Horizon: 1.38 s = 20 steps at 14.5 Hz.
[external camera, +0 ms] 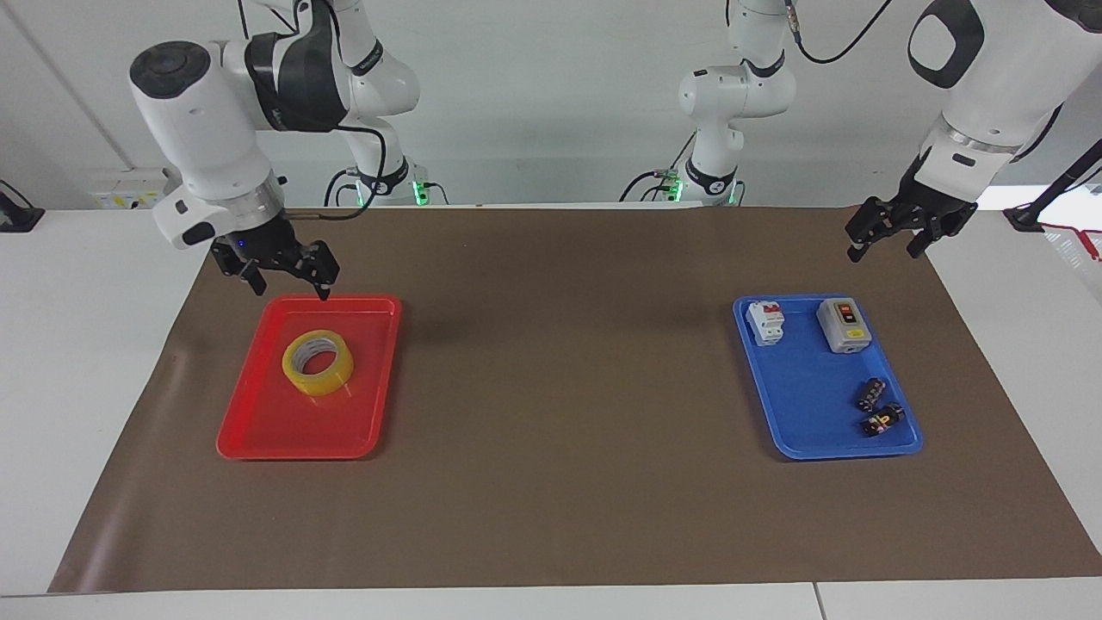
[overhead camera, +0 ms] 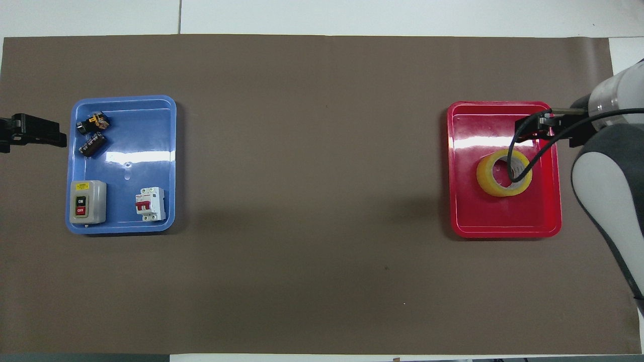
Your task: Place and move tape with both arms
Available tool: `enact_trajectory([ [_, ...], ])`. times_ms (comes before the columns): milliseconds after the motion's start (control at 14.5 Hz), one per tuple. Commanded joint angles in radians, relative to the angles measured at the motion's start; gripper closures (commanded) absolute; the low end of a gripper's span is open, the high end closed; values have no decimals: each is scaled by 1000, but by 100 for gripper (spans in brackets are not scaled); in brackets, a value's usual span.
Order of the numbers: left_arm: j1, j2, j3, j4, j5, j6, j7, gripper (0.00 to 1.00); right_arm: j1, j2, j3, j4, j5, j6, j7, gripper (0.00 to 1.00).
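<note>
The yellow tape roll (external camera: 331,379) lies flat in the red tray (external camera: 284,430) at the right arm's end of the table. It also shows in the overhead view (overhead camera: 484,173), with the arm's black cable crossing over it. My right gripper (external camera: 291,284) is open and empty, raised well above the red tray (overhead camera: 503,221) and apart from the tape. In the overhead view the right gripper (overhead camera: 541,128) shows over the tray's edge. My left gripper (external camera: 882,250) is open and empty, and waits in the air beside the blue tray (external camera: 809,413).
The blue tray (overhead camera: 151,125) at the left arm's end holds a grey on/off switch box (external camera: 844,325), a white circuit breaker (external camera: 765,322) and two small dark parts (external camera: 876,406). A brown mat (external camera: 560,387) covers the table. Two smaller white arms (external camera: 727,103) stand at the robots' edge.
</note>
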Motion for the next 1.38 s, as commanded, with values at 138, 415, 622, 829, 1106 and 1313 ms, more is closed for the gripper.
enact_trajectory([
  [138,5,-15,0,-15,-24,-1,18,0,-29,-53,5,84,21,-195,-6,0],
  [415,5,-15,0,-15,-24,-2,18,0,-16,8,16,267,20,-327,-7,0],
  [622,5,-15,0,-15,-24,-2,18,0,-13,7,17,267,21,-324,-7,0],
  [829,5,-15,0,-15,-24,-2,18,0,-16,8,16,272,6,-327,-91,0],
  [1106,5,-15,0,-15,-24,-2,18,0,-16,2,14,272,5,-343,-95,0],
  [1313,5,-15,0,-15,-24,-2,18,0,-16,-1,14,267,8,-343,-94,0],
])
